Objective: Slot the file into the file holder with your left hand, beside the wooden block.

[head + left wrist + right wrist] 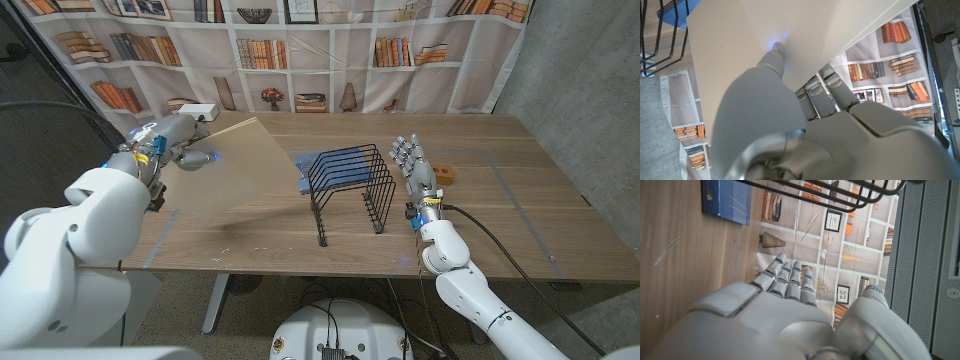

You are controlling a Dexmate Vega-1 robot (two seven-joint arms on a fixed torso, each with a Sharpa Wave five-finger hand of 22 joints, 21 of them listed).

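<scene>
Head view: black wire file holder (349, 186) stands empty; left of it, left hand (172, 141) clasps the pale beige file (232, 165); right hand (414, 166) beside it, fingers together, holding nothing.

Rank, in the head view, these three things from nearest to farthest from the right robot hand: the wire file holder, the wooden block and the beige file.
1. The wooden block: just beside the right robot hand, on its outer side.
2. The wire file holder: on the inner side, toward the table's middle.
3. The beige file: farthest, across the table, held up by the left robot hand.
</scene>
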